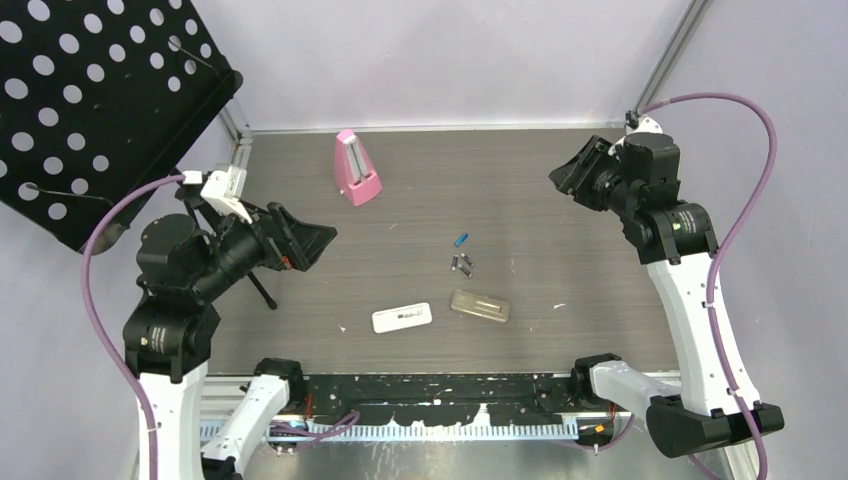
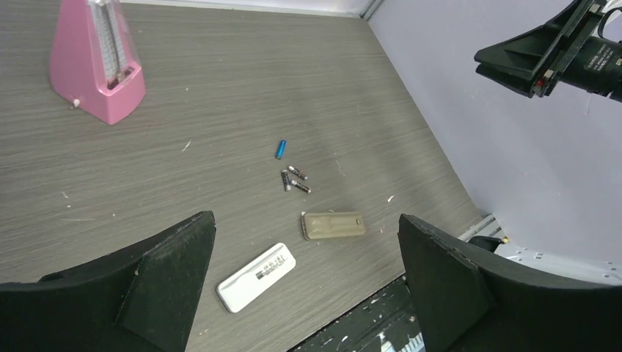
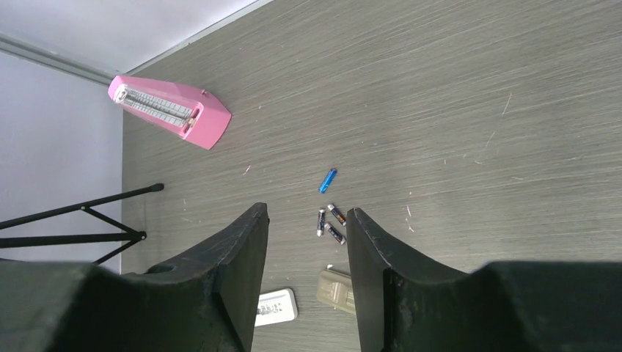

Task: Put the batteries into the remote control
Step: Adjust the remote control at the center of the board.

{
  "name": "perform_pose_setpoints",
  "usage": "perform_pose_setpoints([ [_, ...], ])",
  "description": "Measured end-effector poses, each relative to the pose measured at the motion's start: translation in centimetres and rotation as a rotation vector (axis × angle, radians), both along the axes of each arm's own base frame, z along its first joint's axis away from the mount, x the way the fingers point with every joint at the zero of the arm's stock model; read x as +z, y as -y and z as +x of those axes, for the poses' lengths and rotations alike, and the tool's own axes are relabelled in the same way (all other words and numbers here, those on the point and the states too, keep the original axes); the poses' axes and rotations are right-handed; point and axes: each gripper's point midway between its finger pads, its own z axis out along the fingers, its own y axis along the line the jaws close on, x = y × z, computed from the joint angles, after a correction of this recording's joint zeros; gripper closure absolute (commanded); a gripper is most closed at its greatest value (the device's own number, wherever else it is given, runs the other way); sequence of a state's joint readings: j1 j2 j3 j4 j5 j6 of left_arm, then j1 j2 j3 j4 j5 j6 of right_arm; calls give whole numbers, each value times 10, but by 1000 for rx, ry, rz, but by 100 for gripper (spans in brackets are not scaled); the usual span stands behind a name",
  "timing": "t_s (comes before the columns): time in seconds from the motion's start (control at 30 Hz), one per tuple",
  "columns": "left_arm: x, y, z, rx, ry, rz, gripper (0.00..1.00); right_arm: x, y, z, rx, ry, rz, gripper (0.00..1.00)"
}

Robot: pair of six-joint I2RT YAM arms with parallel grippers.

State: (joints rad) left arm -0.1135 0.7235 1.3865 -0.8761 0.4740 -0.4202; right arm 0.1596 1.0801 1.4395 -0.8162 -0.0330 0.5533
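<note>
Left claw (image 1: 303, 240): raised above the left part of the table (image 1: 560, 200), fingers spread wide, nothing between them. It is well apart from every item of the task.

Right claw (image 1: 578, 174): raised over the far right of the table, fingers parted with a moderate gap, holding nothing. From its wrist camera I see the batteries far below, between the fingertips.

Blue battery (image 1: 461, 240): lying flat on the table near the middle, alone, just beyond the dark ones.

Dark batteries (image 1: 462, 265): three, lying flat in a loose cluster close together, just nearer to me than the blue one. I cannot tell whether they touch each other.

Olive remote (image 1: 480, 306): flat on the table, near the front edge, just nearer than the dark batteries and slightly right of them. I cannot tell whether its compartment is open.

White remote (image 1: 402, 318): flat, just left of the olive one, apart from it, printed face up.

Other items: a pink metronome (image 1: 356, 170) upright at the far middle-left; a black tripod (image 3: 88, 220) standing at the left edge.
</note>
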Motion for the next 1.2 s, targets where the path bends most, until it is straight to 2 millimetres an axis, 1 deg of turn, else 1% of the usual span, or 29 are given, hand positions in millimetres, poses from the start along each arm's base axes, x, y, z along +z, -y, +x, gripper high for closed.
perform_pose_setpoints([
  [0.07, -5, 3, 4, -12, -10, -10, 2, -1, 1, 0, -4, -3, -4, 45],
  [0.17, -16, 9, 10, -42, -33, -25, 2, -4, 2, -2, -7, -10, -8, 39],
  [0.3, -39, 15, 11, -83, -67, -36, 2, -19, 3, -7, 5, -37, -27, 32],
  [0.33, -43, 16, 10, -90, -71, -37, 2, -22, 2, -8, 17, -44, -30, 32],
  [0.4, -51, 18, 6, -105, -65, -41, 2, -32, -3, -13, 55, -66, -32, 34],
  [0.53, -62, 17, -1, -110, -46, -36, 2, -55, -16, -20, 138, -121, -17, 34],
  [0.63, -62, 15, -9, -101, -5, -34, 2, -78, -27, -27, 195, -176, -10, 31],
  [0.7, -61, 13, -9, -90, 11, -35, 2, -94, -34, -33, 227, -214, -20, 29],
  [0.8, -68, 15, -5, -99, 0, -37, 2, -115, -50, -46, 301, -255, -61, 27],
  [0.83, -72, 18, -6, -121, -7, -41, 2, -123, -60, -52, 340, -268, -88, 26],
  [0.93, -83, 31, -9, -213, -24, -72, 2, -143, -96, -72, 480, -302, -188, 23],
  [1.0, -94, 38, -10, -264, -49, -97, 2, -157, -112, -80, 535, -323, -264, 22],
  [1.1, -109, 43, -10, -293, -90, -118, 2, -181, -122, -84, 562, -358, -392, 21],
  [1.2, -113, 44, -10, -300, -101, -119, 2, -202, -129, -90, 612, -393, -497, 21],
])
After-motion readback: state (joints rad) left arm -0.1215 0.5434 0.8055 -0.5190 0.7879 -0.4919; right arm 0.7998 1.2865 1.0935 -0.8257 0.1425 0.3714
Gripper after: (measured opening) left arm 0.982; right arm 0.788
